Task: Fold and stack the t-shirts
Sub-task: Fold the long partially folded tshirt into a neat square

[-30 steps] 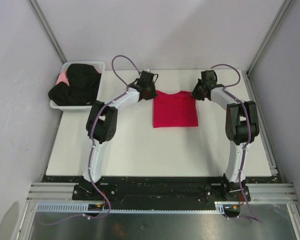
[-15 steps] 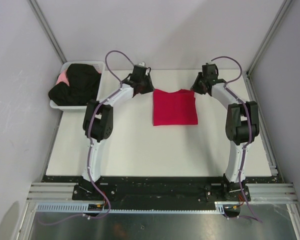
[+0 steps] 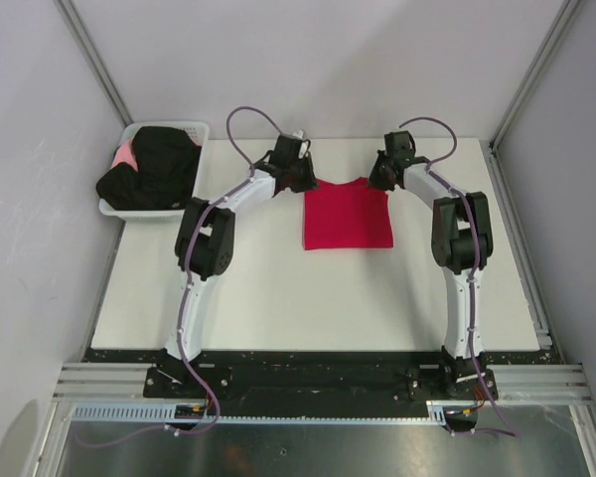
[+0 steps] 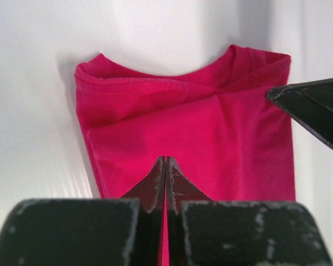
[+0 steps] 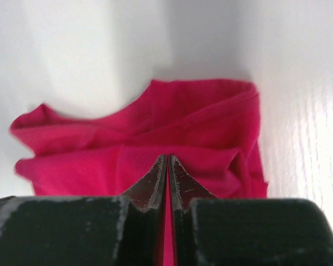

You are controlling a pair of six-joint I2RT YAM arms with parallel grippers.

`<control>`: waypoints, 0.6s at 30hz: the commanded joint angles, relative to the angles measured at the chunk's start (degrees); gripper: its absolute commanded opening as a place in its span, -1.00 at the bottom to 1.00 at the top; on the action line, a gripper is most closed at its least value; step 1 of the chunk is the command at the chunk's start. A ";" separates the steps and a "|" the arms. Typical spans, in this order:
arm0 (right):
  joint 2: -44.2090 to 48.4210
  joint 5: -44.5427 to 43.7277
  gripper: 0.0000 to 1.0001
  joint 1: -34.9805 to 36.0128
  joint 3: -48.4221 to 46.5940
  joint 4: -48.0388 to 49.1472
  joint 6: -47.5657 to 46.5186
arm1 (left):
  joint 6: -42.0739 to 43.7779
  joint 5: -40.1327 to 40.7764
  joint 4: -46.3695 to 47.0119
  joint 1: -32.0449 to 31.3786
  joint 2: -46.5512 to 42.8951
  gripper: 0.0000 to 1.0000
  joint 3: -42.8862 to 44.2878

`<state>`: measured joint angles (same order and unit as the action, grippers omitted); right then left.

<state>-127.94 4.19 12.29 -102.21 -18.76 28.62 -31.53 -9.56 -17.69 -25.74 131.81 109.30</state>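
The crimson red t-shirt [image 3: 348, 214] lies folded into a rectangle on the white table [image 3: 278, 288], neckline toward the far edge. My left gripper [image 3: 303, 177] is shut, its tips over the shirt's far left corner; in the left wrist view the shut gripper [image 4: 166, 159] hovers over the red cloth [image 4: 183, 122] with nothing seen pinched. My right gripper [image 3: 380, 175] is shut at the far right corner; in the right wrist view it [image 5: 167, 158] sits over the rumpled red cloth [image 5: 155, 130]. The black t-shirts [image 3: 154, 167] lie heaped at the far left.
A white plastic basket [image 3: 191, 131] at the table's far left corner holds the black heap, with a bit of pink cloth [image 3: 126, 154] showing. The right gripper's finger [image 4: 313, 108] shows at the right of the left wrist view. Grey walls enclose the table.
Both grippers drew outward and back from the shirt's far corners, then came in again over its far edge. The shirt's far edge looks slightly rumpled; the shirt stays in place.
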 commanded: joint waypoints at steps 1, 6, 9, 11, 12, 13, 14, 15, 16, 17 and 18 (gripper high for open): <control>-5.72 -0.23 -0.86 -1.90 -7.61 -2.75 -0.92 | -0.57 -2.14 1.02 0.39 5.47 -1.00 5.29; -9.33 -0.01 -0.79 -2.98 -10.27 -3.94 -0.51 | -2.12 -0.95 1.06 1.85 9.40 -1.00 7.38; -9.56 0.06 -0.70 -3.18 -10.21 -4.02 -0.75 | -2.63 -0.55 1.07 2.57 10.63 -1.00 7.81; -9.16 -0.03 -0.62 -3.34 -10.27 -4.12 -1.11 | -2.67 -0.48 1.03 2.78 10.70 -1.00 7.78; -8.90 0.05 -0.57 -3.42 -10.45 -4.19 -1.24 | -2.62 -0.51 1.01 2.79 10.59 -0.99 7.91; -8.55 0.13 -0.52 -3.51 -10.81 -4.40 -1.44 | -2.55 -0.57 1.00 2.79 10.45 -0.99 8.06; -8.07 0.08 -0.47 -3.55 -11.29 -4.77 -1.67 | -2.48 -0.65 1.04 2.80 10.29 -0.99 8.18; -7.57 -0.03 -0.42 -3.53 -11.93 -5.22 -2.05 | -2.39 -0.77 1.06 2.84 10.04 -0.98 8.37; -6.92 -0.26 -0.38 -3.52 -12.65 -5.80 -2.46 | -2.26 -0.97 1.07 2.86 9.74 -0.96 8.56; -6.33 -0.69 -0.33 -3.47 -13.53 -6.61 -2.93 | -2.15 -1.15 1.08 2.83 9.32 -0.94 8.78; -5.64 -1.07 -0.28 -3.44 -14.50 -7.68 -3.38 | -2.06 -1.29 1.08 2.86 8.80 -0.92 8.98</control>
<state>-136.29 5.10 9.30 -111.59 -23.09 28.14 -34.09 -11.18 -16.67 -23.49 141.58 115.33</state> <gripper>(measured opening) 0.316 0.020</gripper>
